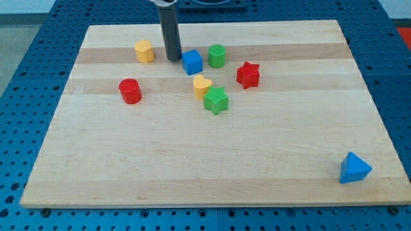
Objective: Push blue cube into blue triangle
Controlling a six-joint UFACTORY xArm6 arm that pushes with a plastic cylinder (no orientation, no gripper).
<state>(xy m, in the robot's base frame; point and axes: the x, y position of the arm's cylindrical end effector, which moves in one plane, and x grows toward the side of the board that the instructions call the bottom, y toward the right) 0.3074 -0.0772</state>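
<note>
My tip (173, 59) touches down on the wooden board (192, 167) near the view's top. It is a plain dark rod, so it has no fingers to open or close. The blue cube (192, 62) sits just beside my tip, at about 3 o'clock from it. I cannot tell if the two are touching or just very close.

The blue triangle (354, 169) is far away, down in the corner at the view's bottom right. From the blue cube it lies at about 4 o'clock, well apart, with a lot of bare wood between them.

Other blocks crowd around the cube. A green cylinder (218, 56) stands just beside it at 3 o'clock. A yellow heart shape (201, 85) lies near it at 5 o'clock, and a green star (216, 100) touches or nearly touches that yellow one at its 4 o'clock. A red star (248, 74) sits a bit farther off, at 4 o'clock from the cube. A yellow block (144, 51) (its shape is hard to make out) is near my tip at 9 o'clock. A red cylinder (130, 90) stands alone at 8 o'clock from my tip.

There are no boxes or bowls here; every block rests right on the board. The board lies on a blue table (26, 38) full of little holes.
</note>
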